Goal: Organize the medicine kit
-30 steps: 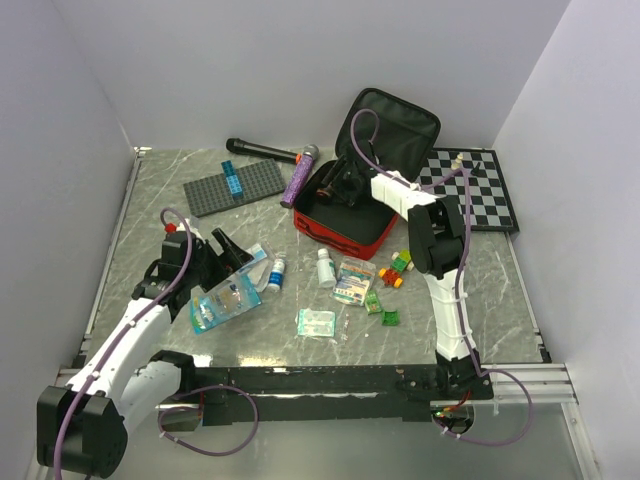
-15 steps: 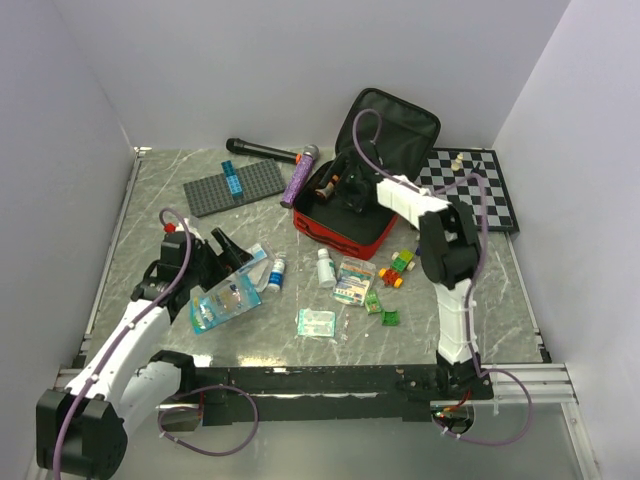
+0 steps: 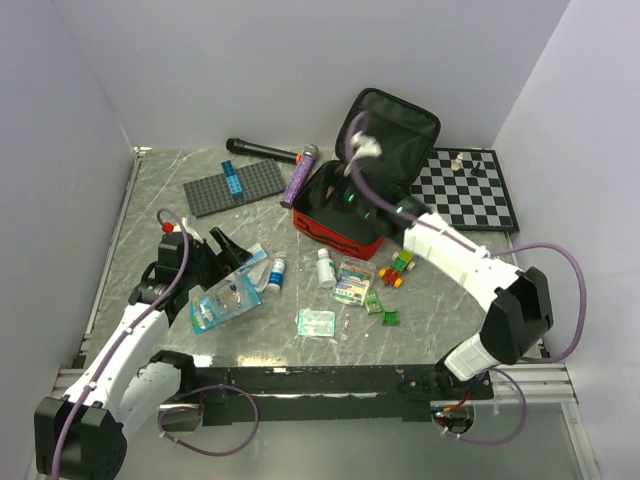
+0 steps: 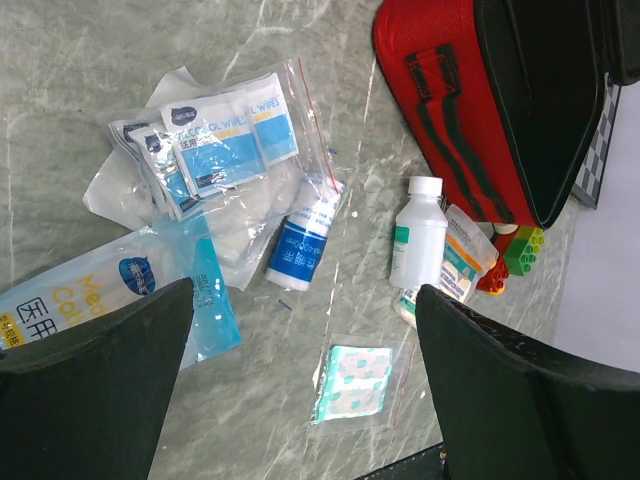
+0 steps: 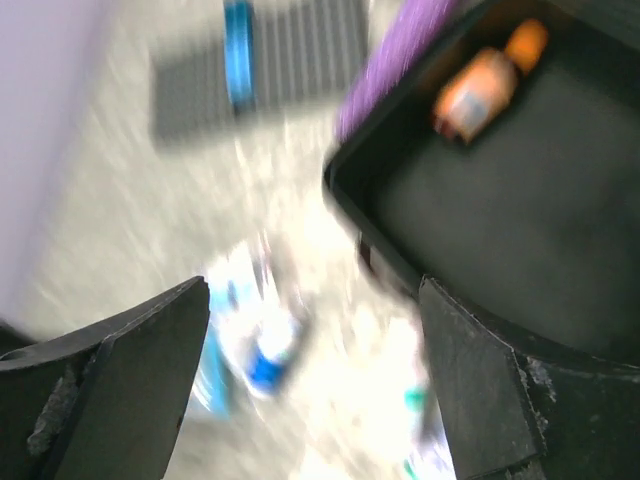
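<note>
Your right gripper [image 5: 315,390] has pulled back out of kit [image 3: 338,236] | wide, empty, kit ahead-right | left gripper [image 4: 300,400] wide, wipes [image 4: 215,140] ahead

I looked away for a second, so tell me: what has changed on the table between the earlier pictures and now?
The right arm swung its elbow down and out to the right. The right gripper now stands open over the red case, with an orange bottle lying loose inside. The left gripper and the packets below it stayed put.

White bottle [image 4: 418,235] sits just beside medicine kit [image 4: 480,110].
</note>
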`<act>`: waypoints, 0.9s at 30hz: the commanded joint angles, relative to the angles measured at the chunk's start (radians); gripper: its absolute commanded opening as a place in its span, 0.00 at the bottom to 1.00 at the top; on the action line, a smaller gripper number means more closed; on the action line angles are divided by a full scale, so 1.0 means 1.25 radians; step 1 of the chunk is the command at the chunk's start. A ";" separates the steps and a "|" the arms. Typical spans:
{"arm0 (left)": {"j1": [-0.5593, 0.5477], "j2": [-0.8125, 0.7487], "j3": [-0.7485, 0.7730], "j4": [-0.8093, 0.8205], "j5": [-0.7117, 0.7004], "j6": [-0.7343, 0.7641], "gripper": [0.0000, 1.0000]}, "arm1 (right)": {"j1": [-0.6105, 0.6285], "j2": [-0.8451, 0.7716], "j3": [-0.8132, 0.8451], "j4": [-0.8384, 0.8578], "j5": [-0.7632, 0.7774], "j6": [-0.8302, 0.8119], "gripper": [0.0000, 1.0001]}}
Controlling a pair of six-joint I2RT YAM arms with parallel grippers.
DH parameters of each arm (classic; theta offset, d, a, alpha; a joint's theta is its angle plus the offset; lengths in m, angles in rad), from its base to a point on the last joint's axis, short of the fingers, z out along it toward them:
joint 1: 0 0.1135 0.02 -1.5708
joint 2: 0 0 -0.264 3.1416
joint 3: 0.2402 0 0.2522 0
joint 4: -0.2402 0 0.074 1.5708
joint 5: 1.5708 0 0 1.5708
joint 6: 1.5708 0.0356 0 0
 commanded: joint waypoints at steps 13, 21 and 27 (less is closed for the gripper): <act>0.000 -0.018 -0.019 0.066 0.009 -0.037 0.96 | 0.148 0.025 -0.190 -0.137 0.110 -0.142 0.82; 0.001 -0.040 -0.025 0.047 0.001 -0.033 0.96 | 0.138 0.125 -0.144 -0.132 0.035 -0.138 0.78; 0.000 -0.034 -0.027 0.046 0.004 -0.029 0.96 | 0.131 0.176 -0.131 -0.139 -0.004 -0.128 0.72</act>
